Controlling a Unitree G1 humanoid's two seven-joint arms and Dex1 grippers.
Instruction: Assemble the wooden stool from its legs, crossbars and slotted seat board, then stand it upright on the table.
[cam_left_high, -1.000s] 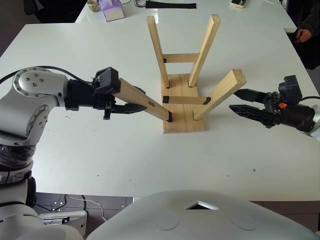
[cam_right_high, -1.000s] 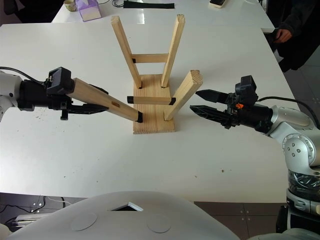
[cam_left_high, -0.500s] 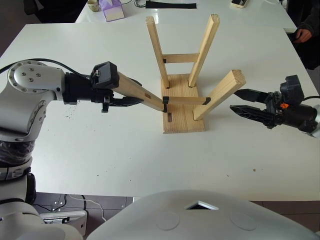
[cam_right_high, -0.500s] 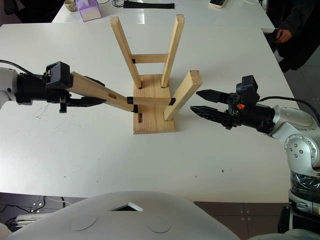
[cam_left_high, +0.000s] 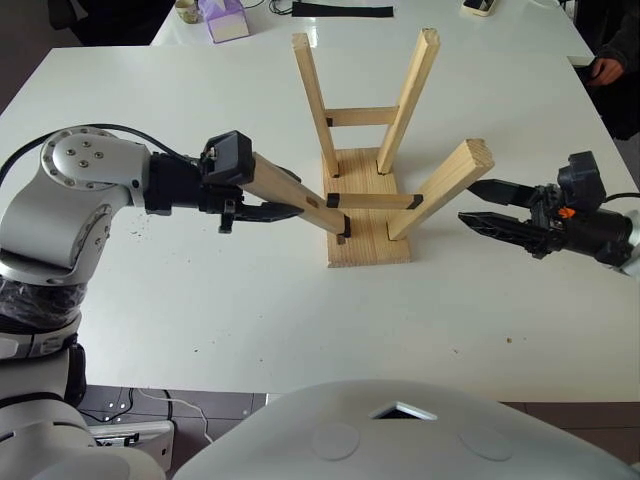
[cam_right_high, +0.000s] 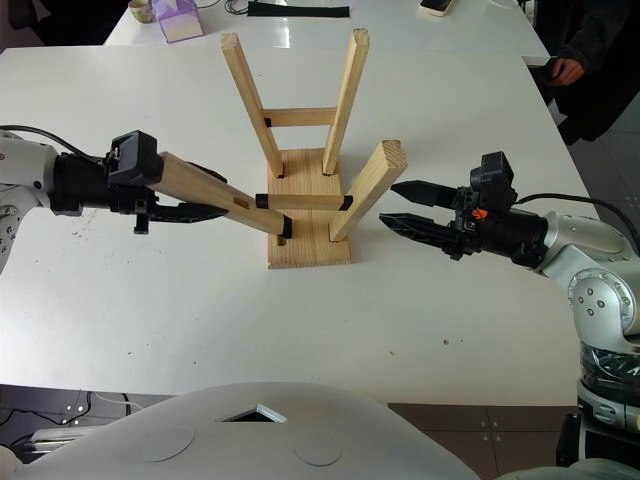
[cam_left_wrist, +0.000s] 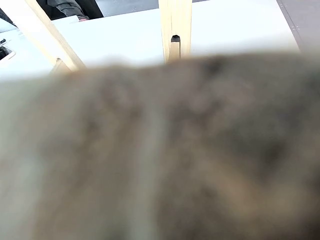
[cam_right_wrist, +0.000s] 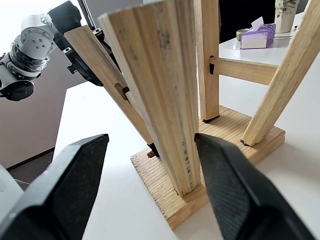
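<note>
A pale wooden, rectangular, slotted seat board (cam_left_high: 372, 250) lies flat on the white surface (cam_left_high: 200, 320), and the other parts are gathered round it. Two square pale wooden posts rise from the board's far end, the far left leg (cam_left_high: 314, 100) and the far right leg (cam_left_high: 407, 95). They splay apart toward their tops, and a short wooden upper crossbar (cam_left_high: 361, 116) joins them partway up. At the board's near right corner a third pale post, the leaning leg (cam_left_high: 440, 190), stands on its foot and tilts outward, away from the board's right edge. A second short wooden bar, the lower crossbar (cam_left_high: 374, 200), runs level above the board's near half, from the leaning leg across toward the board's left edge.

The left pincer (cam_left_high: 283, 209) is on the board's left side, clamped on a fourth pale post, the held leg (cam_left_high: 295, 192), with its dark fingers (cam_left_high: 262, 212) under the wood. This leg slants down toward the board's near left corner, and its black-tipped lower end is right at that corner. I cannot tell whether it sits in the slot. The lower crossbar's left end meets the side of the held leg, though I cannot see if it is pushed in.

The right pincer (cam_left_high: 466, 200) hangs off the board's right side, above the surface. Its jaws are spread wide and hold nothing, and the tips point at the leaning leg, just beside it.

Well beyond the board's far end sits a purple tissue box (cam_left_high: 222, 18).
</note>
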